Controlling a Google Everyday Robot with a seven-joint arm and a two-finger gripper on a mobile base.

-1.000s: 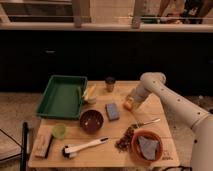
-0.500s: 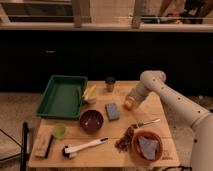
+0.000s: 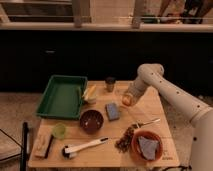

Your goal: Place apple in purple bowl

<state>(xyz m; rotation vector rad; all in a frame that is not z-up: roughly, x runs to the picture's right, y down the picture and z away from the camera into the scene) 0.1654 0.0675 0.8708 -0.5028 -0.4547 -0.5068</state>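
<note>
The apple (image 3: 127,100) is a small yellow-orange fruit held at the tip of my gripper (image 3: 128,98), a little above the wooden table (image 3: 150,107), right of centre. The gripper comes down from the white arm (image 3: 165,87) on the right and is shut on the apple. The purple bowl (image 3: 92,121) is dark maroon and sits on the table to the lower left of the apple, with a blue sponge (image 3: 112,111) between them.
A green tray (image 3: 62,95) lies at the left, with a yellow banana-like item (image 3: 89,93) at its right edge. A dark cup (image 3: 110,82) stands at the back. A light-green cup (image 3: 59,130), white brush (image 3: 85,147), orange-red bowl with grey cloth (image 3: 147,146) and spoon (image 3: 147,122) are in front.
The gripper with the apple has moved slightly up. Nothing else has moved.
</note>
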